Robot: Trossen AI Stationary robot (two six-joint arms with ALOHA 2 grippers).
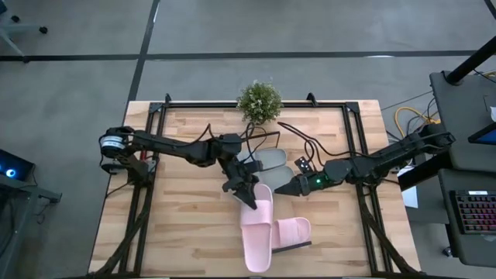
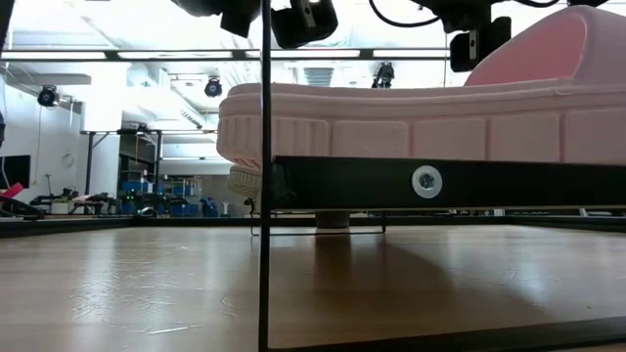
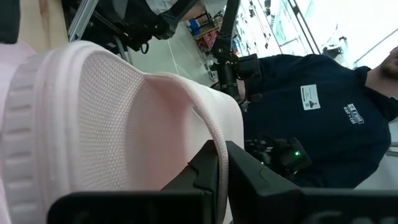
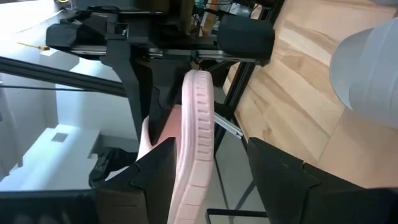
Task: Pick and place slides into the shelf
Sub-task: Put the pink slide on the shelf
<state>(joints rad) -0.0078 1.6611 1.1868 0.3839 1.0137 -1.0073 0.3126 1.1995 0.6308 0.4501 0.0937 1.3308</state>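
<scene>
One pale pink open-toe slide sandal is held up by the left gripper, another rests on a shelf at the table's front middle, two grey slide sandals (image 1: pixel 270 160) behind them, a small green potted plant (image 1: pixel 259 101) at the rear edge.

One pale pink slide in left gripper, another on shelf (image 1: pixel 302 246); grey slides (image 1: pixel 271 160) beyond, on tabletop.

In the high view, the two pale grey slide sandals (image 1: pixel 269 160) at frame centre are lying half hidden under the dark arms and cables. In the low view, the long pale pink slide sandal (image 2: pixel 411 122) is running off the right edge.
</scene>
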